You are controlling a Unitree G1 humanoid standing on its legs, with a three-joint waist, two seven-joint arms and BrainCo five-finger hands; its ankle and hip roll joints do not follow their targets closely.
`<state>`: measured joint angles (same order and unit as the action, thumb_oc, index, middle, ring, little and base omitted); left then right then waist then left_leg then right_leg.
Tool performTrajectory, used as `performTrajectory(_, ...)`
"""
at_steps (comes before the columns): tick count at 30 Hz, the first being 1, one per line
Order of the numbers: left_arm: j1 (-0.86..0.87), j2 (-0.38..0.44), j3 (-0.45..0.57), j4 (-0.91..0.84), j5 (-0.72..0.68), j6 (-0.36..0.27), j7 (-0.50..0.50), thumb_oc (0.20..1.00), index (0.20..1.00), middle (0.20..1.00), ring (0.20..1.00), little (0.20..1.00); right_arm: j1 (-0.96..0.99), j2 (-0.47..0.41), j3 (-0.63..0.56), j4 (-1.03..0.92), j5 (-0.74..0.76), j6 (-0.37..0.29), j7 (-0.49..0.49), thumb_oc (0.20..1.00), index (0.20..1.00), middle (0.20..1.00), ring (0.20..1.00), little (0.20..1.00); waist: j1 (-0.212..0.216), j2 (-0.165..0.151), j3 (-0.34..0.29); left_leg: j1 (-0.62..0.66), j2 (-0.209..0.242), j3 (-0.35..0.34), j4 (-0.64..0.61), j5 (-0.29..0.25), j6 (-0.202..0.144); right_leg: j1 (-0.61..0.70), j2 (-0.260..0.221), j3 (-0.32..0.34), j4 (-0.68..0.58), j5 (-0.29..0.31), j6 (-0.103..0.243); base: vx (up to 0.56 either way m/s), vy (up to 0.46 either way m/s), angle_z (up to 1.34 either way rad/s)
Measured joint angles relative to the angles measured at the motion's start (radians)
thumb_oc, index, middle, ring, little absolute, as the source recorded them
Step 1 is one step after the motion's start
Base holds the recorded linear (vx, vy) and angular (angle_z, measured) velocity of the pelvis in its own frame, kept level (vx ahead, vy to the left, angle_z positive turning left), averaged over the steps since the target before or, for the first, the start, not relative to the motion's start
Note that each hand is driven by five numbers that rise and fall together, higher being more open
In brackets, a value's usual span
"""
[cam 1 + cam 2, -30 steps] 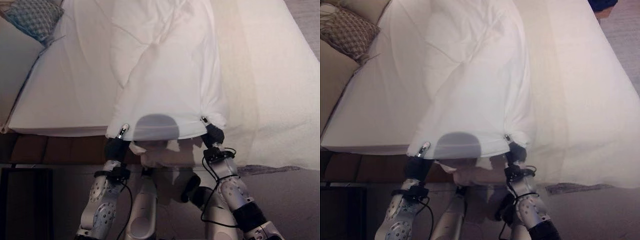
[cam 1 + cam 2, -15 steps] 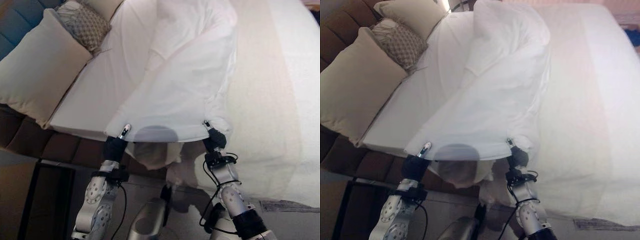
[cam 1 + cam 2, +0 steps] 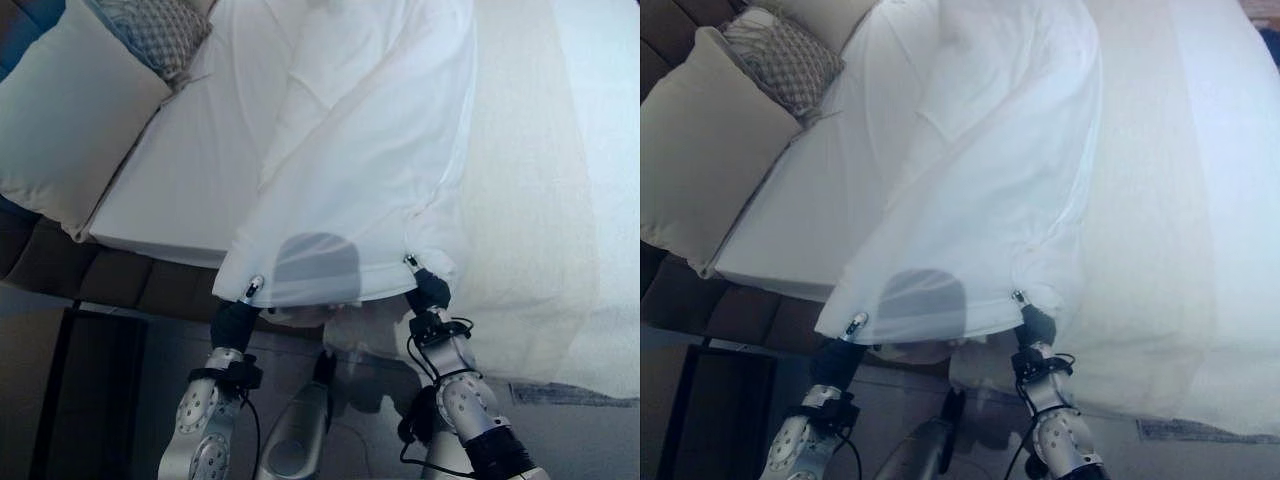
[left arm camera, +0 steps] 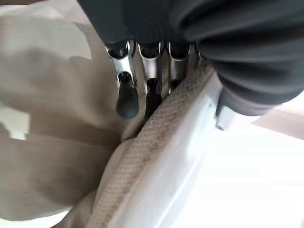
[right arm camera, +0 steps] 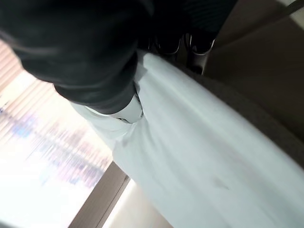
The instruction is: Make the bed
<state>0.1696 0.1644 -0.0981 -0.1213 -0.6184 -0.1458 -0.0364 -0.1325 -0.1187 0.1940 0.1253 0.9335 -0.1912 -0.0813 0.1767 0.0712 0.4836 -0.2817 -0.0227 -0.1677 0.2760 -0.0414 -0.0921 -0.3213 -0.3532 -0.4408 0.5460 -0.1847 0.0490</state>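
Hands held the near hem of the white duvet [image 3: 350, 190], one at each corner. Left hand [image 3: 235, 318] was curled on the hem, fingers [image 4: 127, 97] and thumb pinching the woven edge in the left wrist view. Right hand [image 3: 428, 290] was clamped on the other corner, cloth running between thumb and fingers in its wrist view. Duvet was stretched between them, draped up over the bed [image 3: 180, 170], bunched toward the middle. Bare sheet [image 3: 530, 200] lay to the left. Cream pillow [image 3: 60, 110] and patterned cushion [image 3: 150, 35] sat at the head, left side. Dark padded bed frame [image 3: 110, 285] ran below the mattress edge.
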Motion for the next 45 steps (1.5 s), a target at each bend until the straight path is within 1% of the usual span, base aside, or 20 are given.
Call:
performTrajectory(1,-0.024,0.006,-0.009,0.039,-0.039,-0.006,0.002,0.2,0.2,0.2,0.2,0.2,-0.019,0.001,0.0,0.005,-0.001,-0.003,-0.02,0.2,0.2,0.2,0.2,0.2,-0.002,-0.007,0.012,-0.033,0.001,0.003,0.022,0.0,-0.007,-0.038,0.001,0.019,0.022,-0.003,-0.011,-0.15,0.042,-0.05)
performTrajectory(3,-0.051,0.006,-0.013,0.072,-0.067,-0.006,0.008,0.2,0.2,0.2,0.2,0.2,-0.036,-0.001,0.0,0.014,-0.003,-0.003,-0.039,0.2,0.2,0.2,0.2,0.2,-0.006,-0.011,0.042,-0.058,0.003,0.004,0.037,0.007,-0.015,-0.062,0.004,0.024,0.037,0.002,-0.02,-0.04,0.013,-0.03)
performTrajectory(4,-0.056,0.012,-0.025,0.081,-0.078,-0.006,0.017,0.2,0.2,0.2,0.2,0.2,-0.042,-0.001,0.0,0.016,-0.009,-0.003,-0.053,0.2,0.2,0.2,0.2,0.2,-0.015,-0.017,0.046,-0.084,0.006,0.008,0.048,-0.003,-0.011,-0.092,0.003,0.029,0.046,-0.005,-0.021,-0.05,0.016,-0.04)
performTrajectory(5,-0.057,0.016,-0.031,0.09,-0.083,-0.007,0.019,0.2,0.2,0.2,0.2,0.2,-0.047,-0.001,0.0,0.02,-0.011,-0.004,-0.061,0.2,0.2,0.2,0.2,0.2,-0.015,-0.019,0.048,-0.097,0.005,0.01,0.053,0.002,-0.017,-0.105,0.005,0.033,0.05,0.0,-0.024,-0.06,0.016,-0.1)
performTrajectory(7,-0.06,0.016,-0.06,0.125,-0.094,-0.008,0.029,0.2,0.2,0.2,0.2,0.2,-0.048,-0.004,0.0,0.051,-0.02,-0.013,-0.086,0.2,0.2,0.2,0.2,0.2,-0.024,-0.029,0.054,-0.123,0.01,0.027,0.069,-0.003,-0.01,-0.138,0.011,0.054,0.054,0.002,-0.024,-0.03,0.002,-0.19)
performTrajectory(11,-0.065,0.028,-0.096,0.137,-0.11,-0.011,0.038,0.2,0.2,0.2,0.2,0.2,-0.06,-0.003,0.0,0.063,-0.042,-0.036,-0.136,0.2,0.2,0.2,0.2,0.2,-0.043,-0.034,0.056,-0.189,0.017,0.033,0.1,-0.006,-0.01,-0.198,0.021,0.065,0.058,0.014,-0.032,-0.05,0.004,-0.11)
performTrajectory(13,-0.071,0.034,-0.123,0.153,-0.115,-0.011,0.04,0.2,0.2,0.2,0.2,0.2,-0.073,0.007,-0.012,0.076,-0.07,-0.051,-0.179,0.2,0.2,0.2,0.2,0.2,-0.056,-0.045,0.061,-0.206,0.02,0.042,0.104,-0.006,-0.01,-0.223,0.025,0.077,0.059,0.017,-0.03,-0.01,0.0,-0.14)
performTrajectory(15,-0.082,0.039,-0.151,0.165,-0.115,-0.011,0.044,0.2,0.2,0.2,0.2,0.2,-0.077,0.031,-0.043,0.083,-0.081,-0.063,-0.208,0.2,0.2,0.2,0.2,0.2,-0.058,-0.048,0.062,-0.216,0.025,0.049,0.104,-0.006,-0.01,-0.233,0.032,0.083,0.056,0.022,-0.031,0.03,0.0,-0.15)
performTrajectory(17,-0.086,0.043,-0.168,0.166,-0.115,-0.011,0.044,0.2,0.2,0.2,0.2,0.2,-0.082,0.031,-0.046,0.083,-0.103,-0.077,-0.246,0.2,0.2,0.2,0.2,0.2,-0.069,-0.057,0.063,-0.219,0.032,0.055,0.103,-0.006,-0.011,-0.24,0.041,0.088,0.047,0.029,-0.033,0.05,-0.01,-0.14)
performTrajectory(18,-0.085,0.049,-0.175,0.168,-0.115,-0.011,0.044,0.2,0.2,0.2,0.2,0.2,-0.081,0.031,-0.046,0.079,-0.121,-0.078,-0.256,0.2,0.2,0.2,0.2,0.2,-0.077,-0.067,0.063,-0.217,0.036,0.059,0.103,-0.006,-0.011,-0.24,0.047,0.093,0.044,0.037,-0.04,0.07,-0.016,-0.15)
performTrajectory(20,-0.085,0.053,-0.182,0.167,-0.115,-0.011,0.044,0.2,0.2,0.2,0.2,0.2,-0.082,0.03,-0.048,0.079,-0.13,-0.085,-0.258,0.2,0.2,0.2,0.2,0.2,-0.08,-0.072,0.062,-0.212,0.043,0.062,0.101,-0.008,-0.012,-0.237,0.054,0.097,0.035,0.035,-0.036,-0.02,0.009,-0.16)
performTrajectory(21,-0.085,0.055,-0.195,0.168,-0.115,-0.011,0.043,0.2,0.2,0.2,0.2,0.2,-0.078,0.027,-0.057,0.079,-0.137,-0.088,-0.259,0.2,0.2,0.2,0.2,0.2,-0.079,-0.081,0.062,-0.196,0.048,0.073,0.09,-0.006,-0.011,-0.229,0.062,0.104,0.026,0.045,-0.045,-0.03,0.016,-0.15)
performTrajectory(27,-0.087,0.064,-0.207,0.148,-0.115,-0.01,0.027,0.2,0.2,0.2,0.2,0.2,-0.077,0.014,-0.074,0.056,-0.173,-0.09,-0.259,0.2,0.2,0.2,0.2,0.2,-0.093,-0.092,0.063,-0.146,0.06,0.083,0.066,-0.006,-0.011,-0.185,0.078,0.111,-0.002,0.047,-0.038,0.06,-0.008,-0.08)
performTrajectory(31,-0.091,0.091,-0.209,0.139,-0.114,-0.01,0.014,0.2,0.2,0.2,0.2,0.2,-0.078,0.014,-0.074,0.036,-0.216,-0.099,-0.263,0.2,0.2,0.2,0.2,0.2,-0.111,-0.115,0.063,-0.131,0.069,0.089,0.062,-0.007,-0.011,-0.169,0.091,0.114,-0.018,0.052,-0.037,0.03,-0.019,-0.07)
performTrajectory(35,-0.098,0.094,-0.212,0.142,-0.114,-0.01,0.014,0.2,0.2,0.2,0.2,0.2,-0.077,0.013,-0.074,0.047,-0.215,-0.108,-0.258,0.2,0.2,0.2,0.2,0.2,-0.11,-0.118,0.063,-0.134,0.073,0.099,0.059,-0.007,-0.011,-0.176,0.097,0.122,-0.028,0.06,-0.037,-0.03,-0.018,-0.09)
performTrajectory(38,-0.098,0.114,-0.211,0.145,-0.11,-0.019,0.015,0.2,0.2,0.2,0.2,0.2,-0.076,-0.053,-0.025,0.063,-0.204,-0.114,-0.202,0.2,0.2,0.2,0.2,0.2,-0.107,-0.131,0.062,-0.199,0.073,0.106,0.079,-0.007,-0.011,-0.242,0.099,0.135,-0.02,0.07,-0.04,-0.01,-0.037,-0.11)
performTrajectory(39,-0.102,0.12,-0.204,0.174,-0.102,-0.02,0.021,0.2,0.2,0.2,0.2,0.2,-0.081,-0.091,0.01,0.089,-0.2,-0.113,-0.174,0.2,0.2,0.2,0.2,0.2,-0.106,-0.135,0.064,-0.237,0.072,0.103,0.1,-0.009,-0.015,-0.276,0.099,0.138,-0.009,0.072,-0.042,-0.05,0.008,-0.01)
performTrajectory(41,-0.104,0.124,-0.203,0.206,-0.094,-0.02,0.029,0.2,0.2,0.2,0.2,0.2,-0.081,-0.096,0.015,0.104,-0.197,-0.099,-0.15,0.2,0.2,0.2,0.2,0.2,-0.105,-0.136,0.063,-0.26,0.068,0.1,0.112,-0.009,-0.016,-0.298,0.096,0.138,0.001,0.078,-0.051,-0.08,0.007,0.03)
performTrajectory(43,-0.109,0.12,-0.193,0.229,-0.058,-0.036,0.048,0.2,0.2,0.2,0.2,0.2,-0.111,-0.121,0.048,0.158,-0.198,-0.094,-0.121,0.2,0.2,0.2,0.2,0.2,-0.105,-0.136,0.063,-0.292,0.061,0.092,0.134,-0.013,-0.017,-0.324,0.089,0.138,0.018,0.076,-0.052,-0.07,-0.003,0.08)
performTrajectory(45,-0.175,0.123,-0.19,0.295,0.022,-0.05,0.089,0.2,0.2,0.2,0.2,0.2,-0.202,-0.182,0.099,0.245,-0.225,-0.07,-0.105,0.2,0.2,0.2,0.2,0.2,-0.106,-0.133,0.063,-0.356,0.05,0.077,0.174,-0.017,-0.012,-0.372,0.074,0.136,0.05,0.071,-0.051,-0.07,0.012,0.22)
